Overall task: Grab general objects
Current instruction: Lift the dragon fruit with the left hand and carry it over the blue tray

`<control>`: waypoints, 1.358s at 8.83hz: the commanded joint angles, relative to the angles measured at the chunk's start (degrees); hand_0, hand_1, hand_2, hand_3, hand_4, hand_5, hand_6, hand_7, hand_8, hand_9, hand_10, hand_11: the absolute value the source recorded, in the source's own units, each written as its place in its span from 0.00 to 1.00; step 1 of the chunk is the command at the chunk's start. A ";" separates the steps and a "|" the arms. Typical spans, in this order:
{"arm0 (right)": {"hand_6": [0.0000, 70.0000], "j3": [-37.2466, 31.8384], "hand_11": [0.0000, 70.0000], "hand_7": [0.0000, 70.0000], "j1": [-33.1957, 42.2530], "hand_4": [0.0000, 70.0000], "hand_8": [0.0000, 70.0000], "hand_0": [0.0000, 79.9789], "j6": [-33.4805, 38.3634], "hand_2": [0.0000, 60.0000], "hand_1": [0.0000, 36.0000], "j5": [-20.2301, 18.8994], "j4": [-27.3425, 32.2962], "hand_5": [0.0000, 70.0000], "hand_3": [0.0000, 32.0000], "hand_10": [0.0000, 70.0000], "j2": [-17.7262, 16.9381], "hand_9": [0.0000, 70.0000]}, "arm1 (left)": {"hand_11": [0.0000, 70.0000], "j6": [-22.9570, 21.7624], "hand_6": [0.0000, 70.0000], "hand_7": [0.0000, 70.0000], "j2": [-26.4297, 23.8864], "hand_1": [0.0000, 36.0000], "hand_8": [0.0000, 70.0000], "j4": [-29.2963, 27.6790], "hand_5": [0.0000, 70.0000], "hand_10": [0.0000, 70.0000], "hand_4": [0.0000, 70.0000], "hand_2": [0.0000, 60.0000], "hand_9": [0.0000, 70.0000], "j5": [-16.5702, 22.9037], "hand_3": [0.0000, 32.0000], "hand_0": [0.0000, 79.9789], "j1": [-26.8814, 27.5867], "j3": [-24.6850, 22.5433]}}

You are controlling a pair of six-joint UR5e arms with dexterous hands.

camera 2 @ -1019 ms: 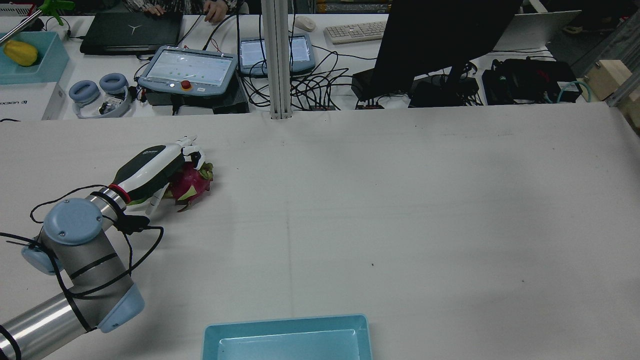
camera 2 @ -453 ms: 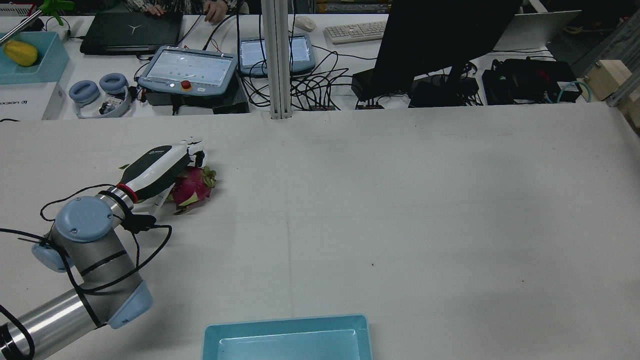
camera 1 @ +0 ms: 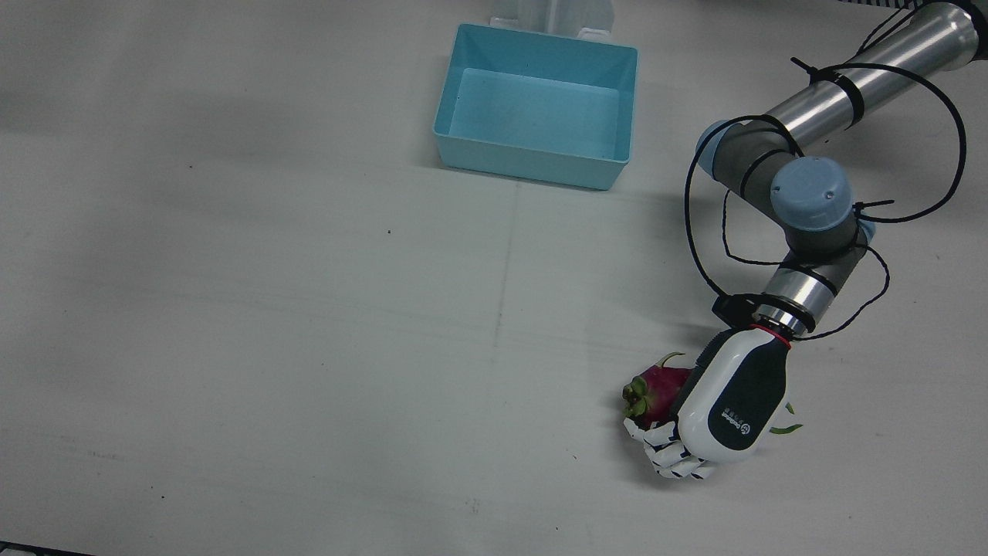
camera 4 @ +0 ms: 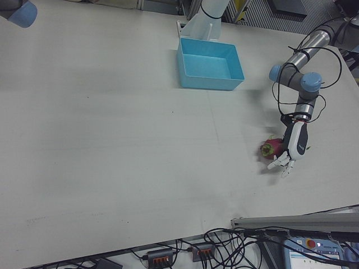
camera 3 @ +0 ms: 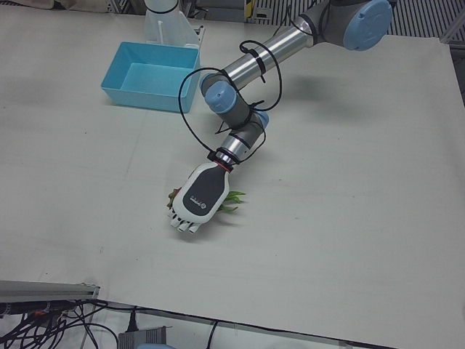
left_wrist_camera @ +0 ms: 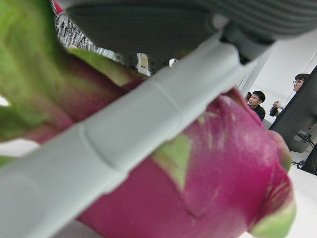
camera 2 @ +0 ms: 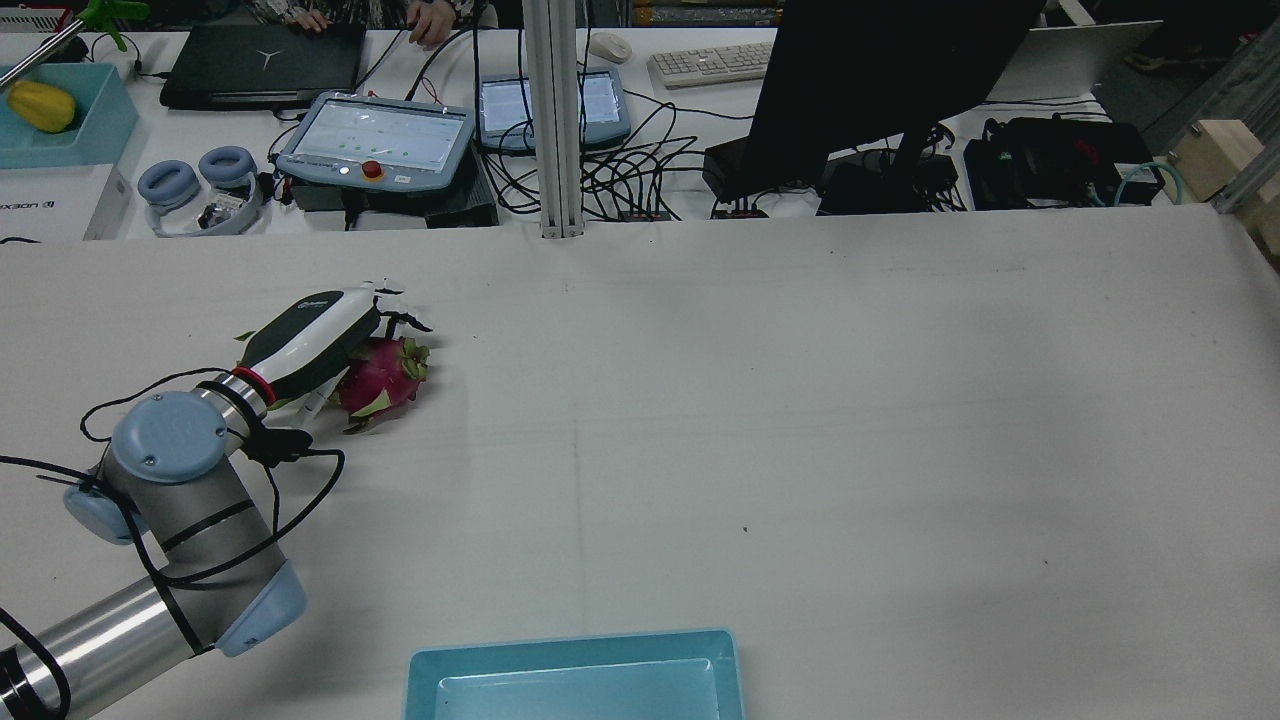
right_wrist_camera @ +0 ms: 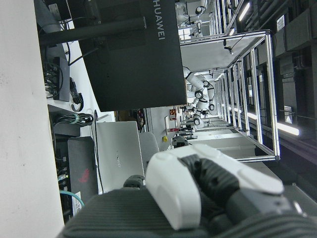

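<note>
Left hand [camera 1: 722, 409] sat over a dragon fruit [camera 1: 654, 392] at lower right of the front view, on the white table [camera 1: 309, 309]. In the rear view the same pair was at mid left, hand [camera 2: 310, 338] draped over the fruit [camera 2: 385, 372] from the left and above. Fingers [camera 1: 673, 457] looked bent and curling round the fruit's far end; left hand view showed one finger lying right against the pink skin. Judged as hand partly closed, resting on the fruit, no grip yet. Fruit looked to be lying on the table. Step in hand: closing phase of the grasp. Next move probably calls for curling fingers tighter round the body before any lift, since the rounded fruit could roll out sideways. Blue bin [camera 1: 536, 104] stood empty at top centre, well apart. Right hand: only its own camera showed a bit of it, state could not be told
</note>
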 commanded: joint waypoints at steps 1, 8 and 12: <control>0.00 0.06 0.00 0.00 0.00 0.00 0.00 0.00 0.00 0.00 0.00 0.04 0.00 0.00 0.00 0.00 0.00 0.00 | 1.00 -0.11 1.00 1.00 -0.10 1.00 1.00 0.23 1.00 1.00 1.00 1.00 1.00 0.00 0.00 1.00 -0.10 -0.39; 0.00 0.15 0.00 0.00 0.00 0.00 0.00 0.00 0.00 0.00 0.00 0.04 0.00 0.00 0.00 0.00 0.00 0.00 | 1.00 -2.92 1.00 1.00 -5.17 1.00 1.00 8.99 1.00 1.00 1.00 1.00 1.00 15.78 0.00 1.00 -0.27 -11.45; 0.00 0.24 0.00 0.00 0.09 0.00 0.00 0.00 0.00 0.00 0.00 0.04 0.00 0.00 0.00 0.00 0.00 0.00 | 1.00 -3.01 1.00 1.00 -11.06 1.00 1.00 18.68 1.00 1.00 1.00 1.00 1.00 29.13 0.00 1.00 0.60 -21.82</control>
